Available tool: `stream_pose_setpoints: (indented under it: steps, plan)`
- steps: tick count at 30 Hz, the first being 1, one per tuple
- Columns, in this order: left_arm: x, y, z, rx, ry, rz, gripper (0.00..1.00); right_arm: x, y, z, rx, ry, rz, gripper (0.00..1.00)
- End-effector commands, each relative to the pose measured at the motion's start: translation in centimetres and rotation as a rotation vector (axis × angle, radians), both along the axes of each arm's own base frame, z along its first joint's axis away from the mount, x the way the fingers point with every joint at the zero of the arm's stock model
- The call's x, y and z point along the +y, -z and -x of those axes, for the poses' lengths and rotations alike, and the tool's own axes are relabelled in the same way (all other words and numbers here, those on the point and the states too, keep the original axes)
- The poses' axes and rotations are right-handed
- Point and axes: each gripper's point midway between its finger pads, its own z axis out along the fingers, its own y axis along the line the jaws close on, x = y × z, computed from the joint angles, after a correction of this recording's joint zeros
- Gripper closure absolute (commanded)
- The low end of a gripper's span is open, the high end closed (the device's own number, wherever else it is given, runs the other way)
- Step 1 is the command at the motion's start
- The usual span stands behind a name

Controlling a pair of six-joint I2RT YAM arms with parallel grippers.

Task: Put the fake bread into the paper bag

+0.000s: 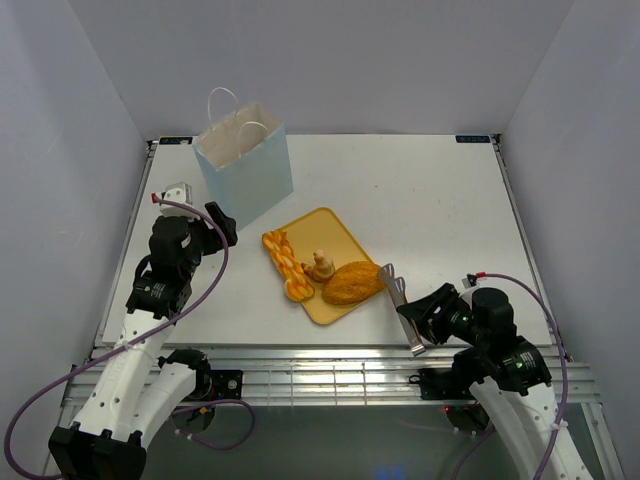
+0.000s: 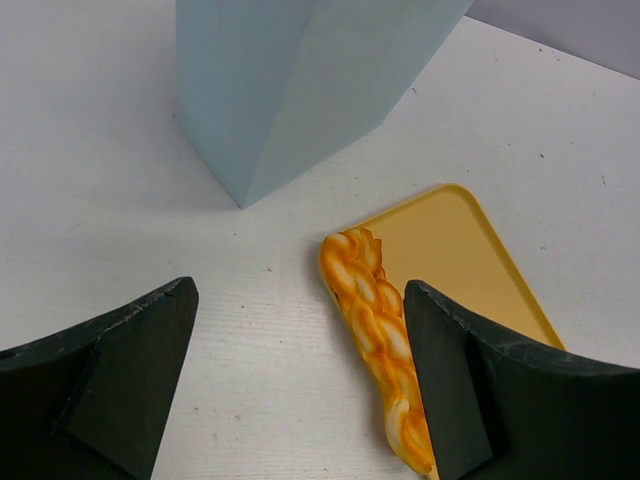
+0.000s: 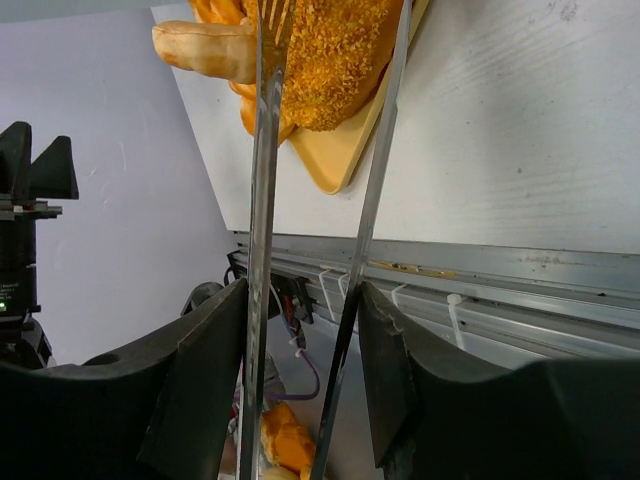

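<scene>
On the flat yellow tray (image 1: 322, 230) you have a rough-crumbed golden oval loaf (image 1: 352, 283), a glossy orange braid (image 1: 281, 257) and a small tan bun (image 1: 320, 266). The smooth pale blue paper bag (image 1: 245, 165) stands upright just behind the tray. Your left gripper (image 2: 300, 330) has its jaws wide apart and holds nothing. Your right gripper (image 3: 300, 340) clamps the thin metal tongs (image 1: 402, 305), whose tips reach the loaf.

Paper bag (image 1: 245, 170) pale blue, white inside; tray (image 1: 322, 228) yellow; braid (image 1: 282, 258) orange-white swirled; loaf (image 1: 352, 283) golden, crumb-speckled; tongs (image 1: 397, 292) silver.

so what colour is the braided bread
The braid is orange with pale yellow streaks; best in the left wrist view.
</scene>
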Motion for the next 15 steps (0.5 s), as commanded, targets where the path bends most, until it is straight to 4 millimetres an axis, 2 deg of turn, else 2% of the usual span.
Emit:
stream_pose_setpoints:
  steps: [1,5,10,15]
  plan:
    - [-0.4,-0.8,0.0,-0.022,0.022,0.003,0.06,1.1,-2.2,-0.9,-0.08,-0.039,-0.066,0.47]
    - [-0.4,-0.9,0.1,-0.025,0.025,0.004,0.06,1.2,-1.4,-0.8,-0.06,-0.059,-0.048,0.42]
    - [-0.5,-0.9,0.1,-0.026,0.029,0.006,0.06,1.1,-0.9,-0.6,-0.049,-0.057,-0.034,0.41]
    - [-0.5,-1.0,0.1,-0.029,0.031,0.008,0.06,0.9,0.6,-0.1,-0.01,-0.062,-0.014,0.42]
